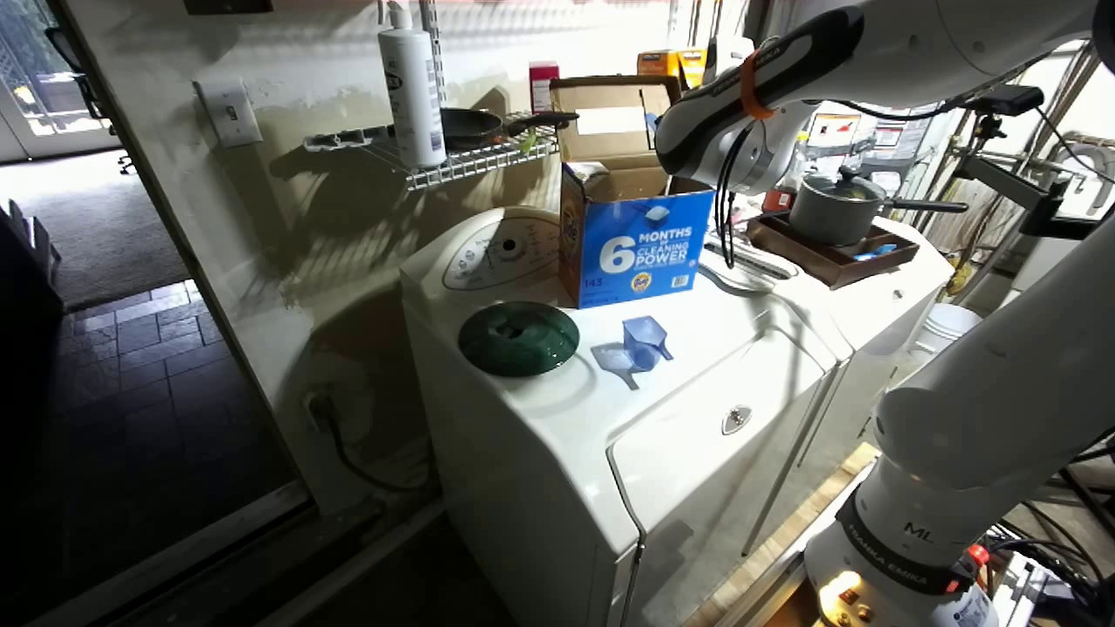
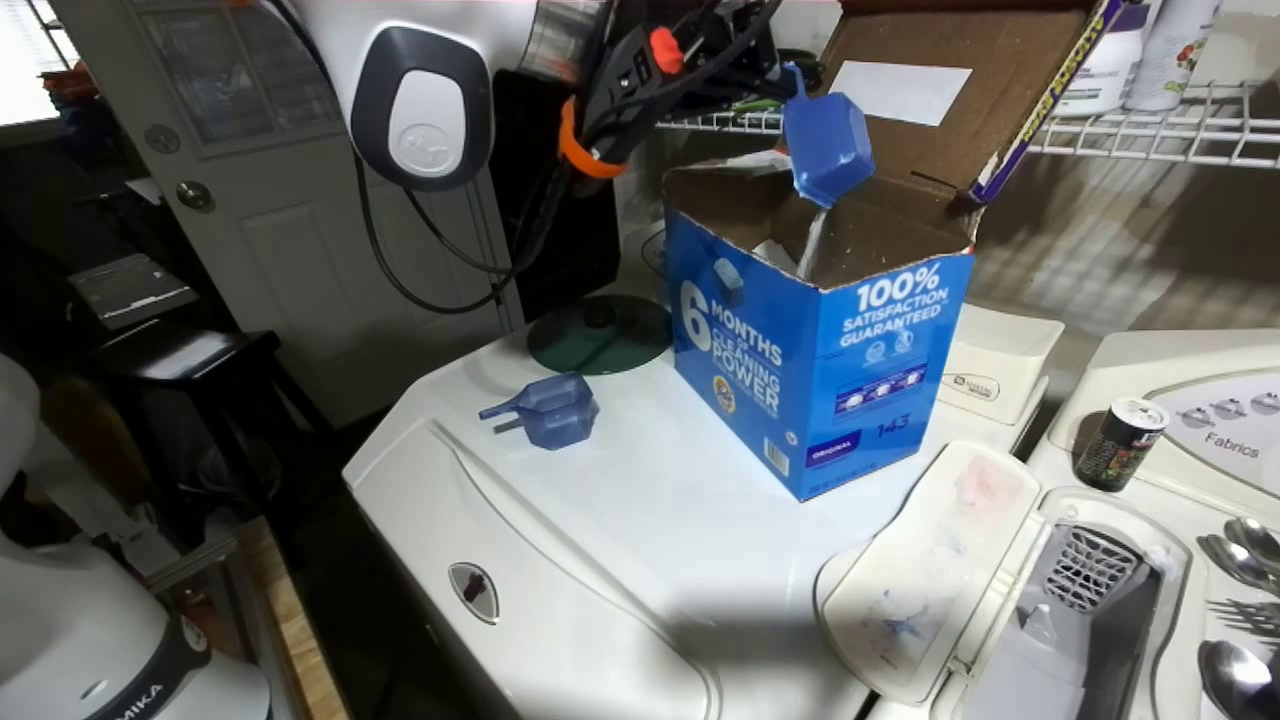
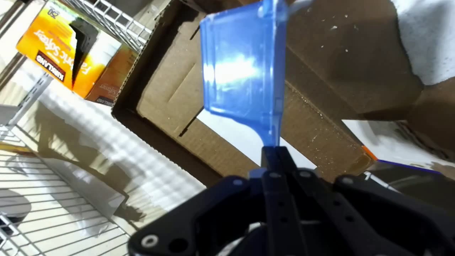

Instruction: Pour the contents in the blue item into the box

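Note:
The blue item (image 2: 826, 145), a small light-blue scoop cup, hangs tilted over the open cardboard box (image 2: 740, 345) in an exterior view. A stream of white powder (image 2: 812, 245) falls from it into the box. In the wrist view my gripper (image 3: 275, 153) is shut on the handle of this blue cup (image 3: 241, 67). Brown inner walls and flap of the box (image 3: 209, 145) lie behind it. The box (image 1: 640, 252) also shows with its blue "6" panel in an exterior view, where the arm mostly hides the gripper.
A second blue scoop (image 2: 558, 410) lies on the white washer top (image 2: 640, 490), near a round green lid (image 2: 600, 335). The box's raised flap (image 2: 930, 60) stands behind the cup. A wire shelf (image 1: 488, 165) with a white bottle (image 1: 412, 96) is on the wall.

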You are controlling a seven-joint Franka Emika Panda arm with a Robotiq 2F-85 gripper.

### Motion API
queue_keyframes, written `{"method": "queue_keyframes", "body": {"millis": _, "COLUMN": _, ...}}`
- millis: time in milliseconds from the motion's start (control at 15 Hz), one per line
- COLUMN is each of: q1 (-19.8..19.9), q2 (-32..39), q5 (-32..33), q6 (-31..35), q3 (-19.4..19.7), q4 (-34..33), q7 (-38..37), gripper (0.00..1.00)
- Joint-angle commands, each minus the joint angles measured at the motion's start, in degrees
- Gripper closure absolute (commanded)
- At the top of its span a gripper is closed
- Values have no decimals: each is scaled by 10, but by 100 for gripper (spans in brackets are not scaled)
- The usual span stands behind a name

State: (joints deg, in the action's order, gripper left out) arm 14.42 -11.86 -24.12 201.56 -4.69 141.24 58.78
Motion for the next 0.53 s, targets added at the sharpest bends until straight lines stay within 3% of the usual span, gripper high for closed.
{"method": "queue_keyframes", "body": {"millis": 0, "q1": 18, "q2": -26, "q5": -15, "q6": 36, "q3": -31, "q4": 33, "q7": 46, "gripper": 99}}
{"method": "queue_keyframes", "body": {"millis": 467, "q1": 47, "q2": -45, "q5": -43, "q6": 73, "q3": -81, "q4": 42, "q7": 102, "gripper": 99}}
